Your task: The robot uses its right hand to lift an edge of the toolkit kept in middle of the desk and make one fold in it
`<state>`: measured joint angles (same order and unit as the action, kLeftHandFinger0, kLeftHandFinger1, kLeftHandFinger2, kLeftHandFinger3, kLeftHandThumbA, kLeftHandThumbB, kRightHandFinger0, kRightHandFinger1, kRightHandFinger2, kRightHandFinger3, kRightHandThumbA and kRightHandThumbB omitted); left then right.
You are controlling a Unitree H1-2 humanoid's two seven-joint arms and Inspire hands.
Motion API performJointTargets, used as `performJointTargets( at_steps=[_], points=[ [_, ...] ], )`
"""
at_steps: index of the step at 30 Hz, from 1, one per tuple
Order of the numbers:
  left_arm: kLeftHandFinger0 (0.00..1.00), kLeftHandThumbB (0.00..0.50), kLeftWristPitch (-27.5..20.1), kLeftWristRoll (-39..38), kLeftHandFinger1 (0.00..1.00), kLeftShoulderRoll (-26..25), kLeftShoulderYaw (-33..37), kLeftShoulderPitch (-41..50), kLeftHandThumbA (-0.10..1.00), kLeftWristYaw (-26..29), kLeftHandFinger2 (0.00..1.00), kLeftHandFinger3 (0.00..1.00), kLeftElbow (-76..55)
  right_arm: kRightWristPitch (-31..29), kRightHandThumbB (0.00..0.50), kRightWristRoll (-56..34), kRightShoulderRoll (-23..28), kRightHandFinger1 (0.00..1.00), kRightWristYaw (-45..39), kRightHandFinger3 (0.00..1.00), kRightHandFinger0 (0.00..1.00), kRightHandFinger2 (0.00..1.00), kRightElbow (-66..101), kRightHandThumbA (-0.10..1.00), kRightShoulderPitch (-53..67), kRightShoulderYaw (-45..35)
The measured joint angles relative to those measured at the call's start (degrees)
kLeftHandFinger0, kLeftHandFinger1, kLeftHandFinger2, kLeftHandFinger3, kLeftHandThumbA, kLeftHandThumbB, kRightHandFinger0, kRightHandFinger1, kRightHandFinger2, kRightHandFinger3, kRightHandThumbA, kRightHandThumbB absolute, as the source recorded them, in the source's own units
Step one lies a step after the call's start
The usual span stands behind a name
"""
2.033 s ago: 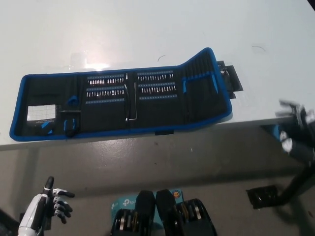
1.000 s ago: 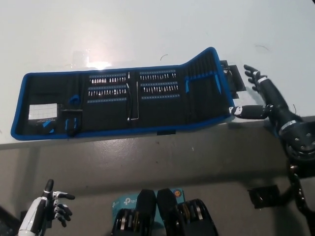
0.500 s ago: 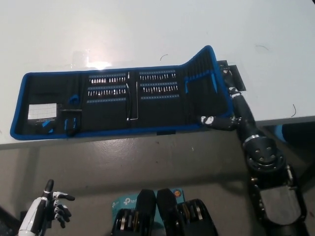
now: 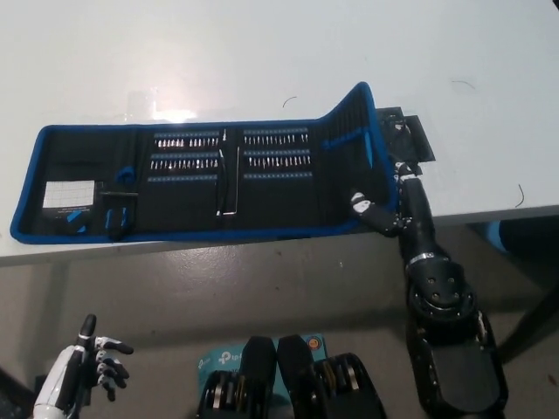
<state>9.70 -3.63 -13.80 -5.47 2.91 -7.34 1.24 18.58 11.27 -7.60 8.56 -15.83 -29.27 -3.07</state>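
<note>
The toolkit (image 4: 201,179) lies unrolled across the white desk (image 4: 262,52). It is a long black roll with a blue border, holding rows of small bits and an L-shaped key. Its right end panel (image 4: 354,144) stands tilted up off the desk. My black right hand (image 4: 389,209) is at that panel's lower right corner. Its thumb (image 4: 361,208) lies on the panel's inner face, and the other fingers are hidden behind the flap, so the hand pinches the edge. My white left hand (image 4: 94,367) hangs low at the lower left, away from the desk, holding nothing.
A black strap flap (image 4: 409,140) sticks out from under the toolkit's right end. The desk's front edge (image 4: 218,246) runs just below the toolkit, with grey floor beneath. A blue box (image 4: 218,360) lies on the floor at the bottom.
My right arm swung in from the right and its hand closed on the toolkit's right corner. The right panel now stands steeper and narrower. The left hand stayed put.
</note>
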Motion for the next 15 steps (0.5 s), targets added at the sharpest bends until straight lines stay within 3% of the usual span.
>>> performJointTargets(
  at_steps=[2,8,15],
  points=[
    [0.23,0.500,0.01,0.00,0.28,0.01,0.00,0.05,1.00,0.00,0.27,0.42,0.00,-2.10,0.000,0.32,0.02,0.00,1.76,0.27,0.00,0.00,-0.91,-0.10,0.07,-0.08],
    [0.24,0.500,0.00,0.02,0.27,0.02,0.02,0.17,1.00,0.00,0.26,0.42,0.00,-6.69,0.061,1.86,-0.03,0.00,5.93,0.27,0.00,0.00,-2.16,-0.10,0.10,0.30],
    [0.23,0.500,-0.02,0.03,0.27,0.01,0.06,0.18,1.00,-0.02,0.26,0.40,-0.01,-11.63,0.068,4.01,0.02,0.00,9.57,0.27,0.00,0.00,-2.20,-0.10,0.10,1.47]
  ],
)
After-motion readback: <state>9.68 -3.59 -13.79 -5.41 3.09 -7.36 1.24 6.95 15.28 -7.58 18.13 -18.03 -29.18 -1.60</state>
